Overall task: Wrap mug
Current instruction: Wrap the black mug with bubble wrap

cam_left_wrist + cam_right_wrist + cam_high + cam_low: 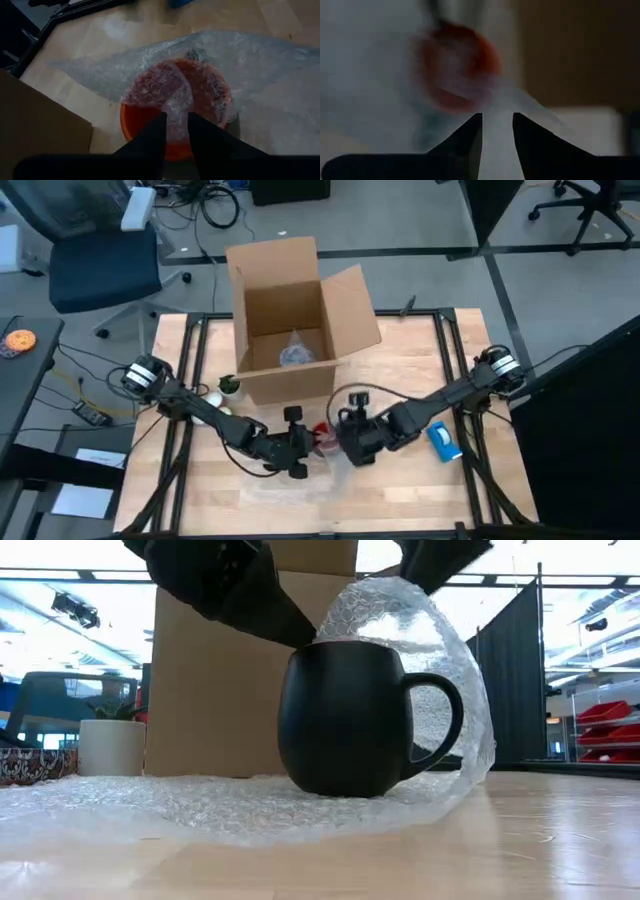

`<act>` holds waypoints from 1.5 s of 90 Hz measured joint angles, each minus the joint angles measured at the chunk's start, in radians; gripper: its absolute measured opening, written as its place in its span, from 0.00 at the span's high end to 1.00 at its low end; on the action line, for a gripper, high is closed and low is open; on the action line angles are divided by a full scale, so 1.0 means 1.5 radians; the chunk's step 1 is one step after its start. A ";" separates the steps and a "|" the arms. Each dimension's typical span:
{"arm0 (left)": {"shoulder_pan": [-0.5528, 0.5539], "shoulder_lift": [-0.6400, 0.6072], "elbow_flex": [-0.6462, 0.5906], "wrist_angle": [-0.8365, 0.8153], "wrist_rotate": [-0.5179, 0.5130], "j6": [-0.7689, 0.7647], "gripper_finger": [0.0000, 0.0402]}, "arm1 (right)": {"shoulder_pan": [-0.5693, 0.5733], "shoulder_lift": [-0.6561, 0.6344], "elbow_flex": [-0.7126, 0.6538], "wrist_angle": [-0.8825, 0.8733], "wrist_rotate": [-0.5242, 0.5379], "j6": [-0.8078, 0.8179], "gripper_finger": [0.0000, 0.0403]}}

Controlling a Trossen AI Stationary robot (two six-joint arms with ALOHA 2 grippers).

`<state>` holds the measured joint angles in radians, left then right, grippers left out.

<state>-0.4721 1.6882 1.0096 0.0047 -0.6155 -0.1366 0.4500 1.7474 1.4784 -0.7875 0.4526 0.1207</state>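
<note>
low view shows the small round mug (345,720), dark outside with a dark side handle, standing upright on a clear sheet of bubble wrap (230,808) spread over the pale wooden table (540,840). one edge of the wrap is lifted up and arches over the mug's handle side and mouth. behind it stands the open brown cardboard box (215,690), with a small white plant pot (111,747) off to one side.

from the high view, the mug (322,438) sits near the table's middle, just in front of the box (290,320), between the two grippers. the left gripper (297,442) is right beside the mug; the right gripper (352,442) is close on the other side. a blue-and-white packet (443,440) lies on the table beside the right arm.

left wrist view: the two dark fingers (150,137) are a narrow gap apart, pinching a fold of bubble wrap (177,112) over the mug's bright orange inside (145,117).

right wrist view is blurred; its fingers (470,135) stand a narrow gap apart with a strip of wrap (497,130) between them, the mug (457,65) beyond.
</note>
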 joint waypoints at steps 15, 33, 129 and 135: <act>-0.004 0.000 0.000 0.000 0.000 -0.014 0.84 | -0.015 0.000 0.000 0.032 -0.029 -0.049 0.80; -0.004 0.000 0.000 0.000 0.000 -0.014 0.84 | -0.061 0.012 -0.005 0.048 -0.153 -0.126 0.80; -0.142 -0.006 0.282 -0.503 -0.219 -0.221 0.84 | -0.026 0.001 0.030 0.067 -0.060 -0.133 1.00; -0.159 -0.007 0.283 -0.513 -0.237 -0.274 0.84 | -0.010 -0.013 0.035 0.064 -0.028 -0.129 1.00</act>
<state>-0.7102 1.6783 1.4342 -0.7641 -0.9706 -0.5474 0.4345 1.7282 1.5302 -0.6915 0.4101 -0.0726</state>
